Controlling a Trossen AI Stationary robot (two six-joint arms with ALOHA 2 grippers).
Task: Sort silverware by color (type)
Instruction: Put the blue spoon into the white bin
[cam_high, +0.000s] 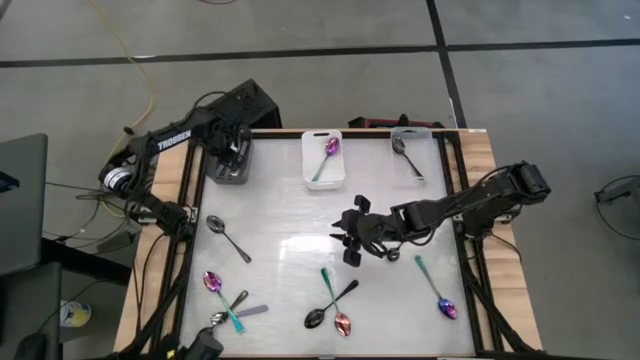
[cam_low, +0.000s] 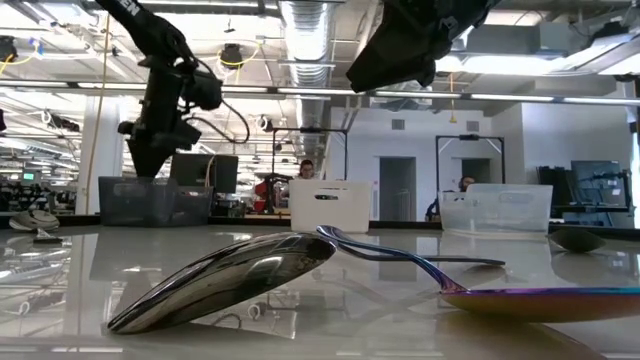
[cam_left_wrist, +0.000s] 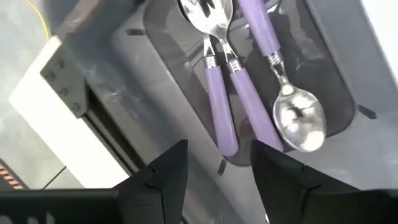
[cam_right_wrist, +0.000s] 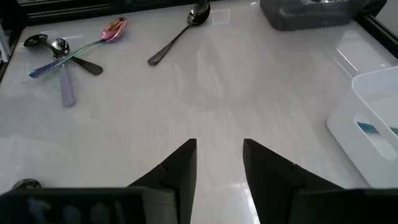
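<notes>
My left gripper (cam_high: 232, 150) (cam_left_wrist: 219, 168) hangs open over the dark grey bin (cam_high: 230, 168), touching nothing. In that bin lie several silver pieces with lilac handles (cam_left_wrist: 249, 106). My right gripper (cam_high: 342, 240) (cam_right_wrist: 219, 158) is open above bare table near the middle. Loose on the table lie a black spoon (cam_high: 229, 238), a crossed cluster (cam_high: 228, 306) at the near left, a black spoon crossing an iridescent one (cam_high: 331, 300) (cam_low: 230, 280), and an iridescent spoon (cam_high: 437, 290). The white bin (cam_high: 323, 160) holds an iridescent spoon (cam_high: 325, 158); the clear bin (cam_high: 411, 153) holds a black spoon.
The three bins stand in a row along the table's far edge. A raised frame rail (cam_high: 470, 260) runs along the left and right sides. Bare tabletop (cam_right_wrist: 205, 93) lies between my right gripper and the bins. A person (cam_low: 306, 170) sits in the room behind.
</notes>
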